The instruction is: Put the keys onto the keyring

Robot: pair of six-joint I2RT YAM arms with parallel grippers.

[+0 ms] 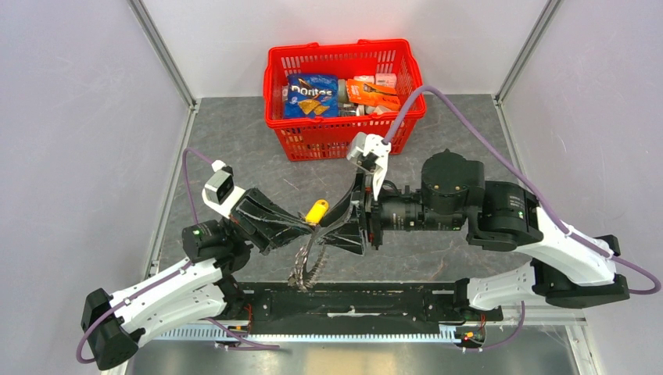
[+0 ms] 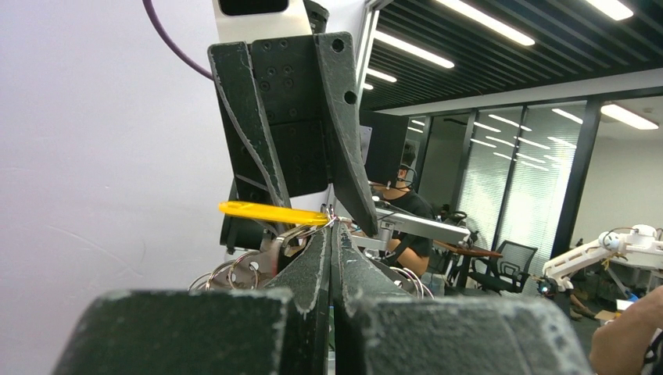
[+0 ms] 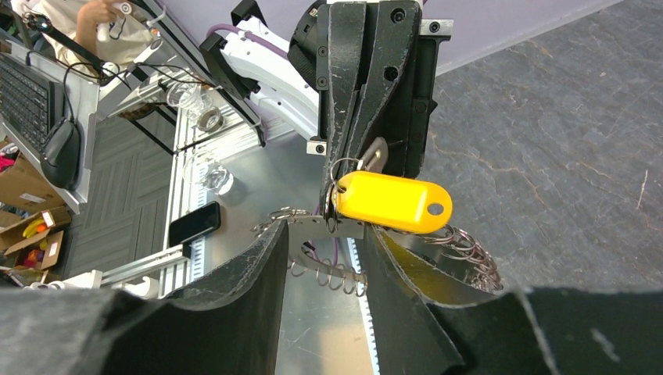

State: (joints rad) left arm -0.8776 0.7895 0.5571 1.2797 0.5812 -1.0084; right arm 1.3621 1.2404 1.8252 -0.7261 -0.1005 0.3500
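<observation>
My left gripper (image 1: 307,225) is shut on the yellow key; in the right wrist view its silver blade (image 3: 376,154) sits between the left fingers (image 3: 348,94). The yellow tag (image 3: 391,201) hangs at their tips, and its small ring meets the keyring's band (image 3: 313,225). The keyring (image 1: 306,269), a grey toothed ring strung with small rings, hangs below the grippers in mid-air. My right gripper (image 3: 324,234) is open, its fingers on either side of the band. In the left wrist view the yellow tag (image 2: 270,212) lies at my shut left gripper (image 2: 331,228).
A red basket (image 1: 328,142) with snack packs stands at the back of the grey table. White walls enclose the left and right sides. A black rail (image 1: 352,301) runs along the near edge between the arm bases.
</observation>
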